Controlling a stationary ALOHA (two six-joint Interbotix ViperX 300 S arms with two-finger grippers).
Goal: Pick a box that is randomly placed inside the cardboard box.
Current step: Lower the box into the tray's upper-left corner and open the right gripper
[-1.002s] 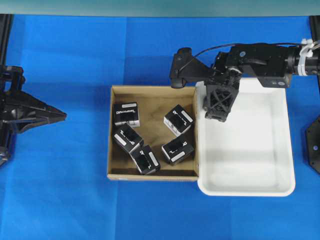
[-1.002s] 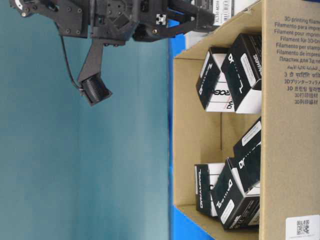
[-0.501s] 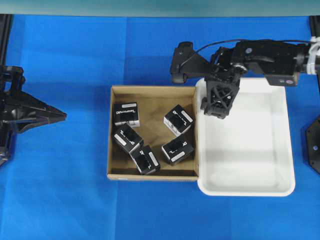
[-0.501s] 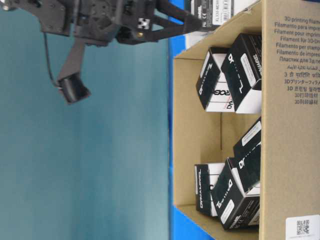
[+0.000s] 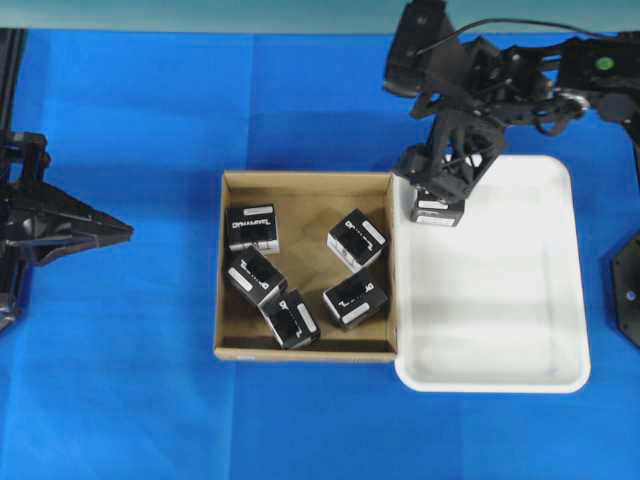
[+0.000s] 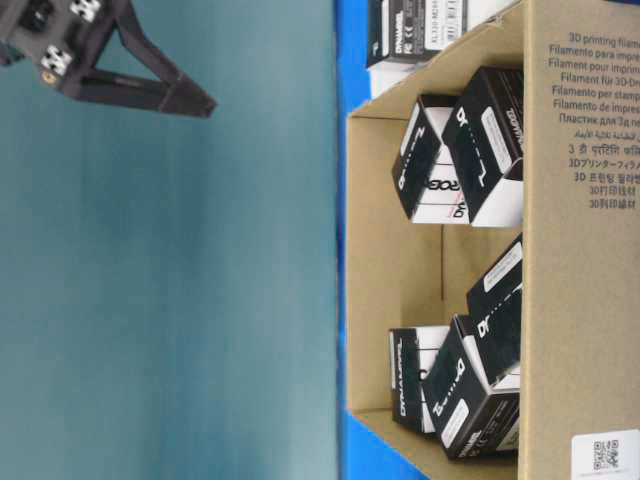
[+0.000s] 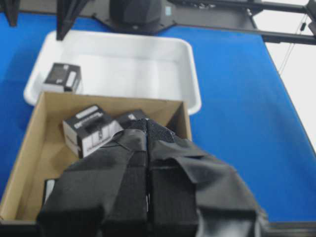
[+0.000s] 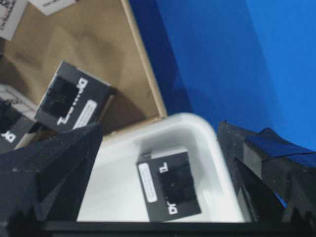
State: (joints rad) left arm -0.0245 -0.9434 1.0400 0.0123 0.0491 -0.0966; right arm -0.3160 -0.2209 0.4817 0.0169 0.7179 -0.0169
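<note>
your right gripper (image 8: 158, 173) hung with its jaws spread wide and held nothing. directly beneath it, the small black carton with a white label strip (image 5: 436, 209) lay in the far-left corner of the white rounded plastic tray (image 5: 520, 330), just beside the shallow brown cardboard box (image 5: 305, 182). five similar black cartons (image 5: 357, 298) sat inside that cardboard box. your left gripper (image 7: 147, 163) had its jaws pressed together, empty.

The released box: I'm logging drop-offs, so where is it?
Overhead, the box lies in the white tray, at its far-left corner beside the cardboard box, under the open right gripper.
</note>
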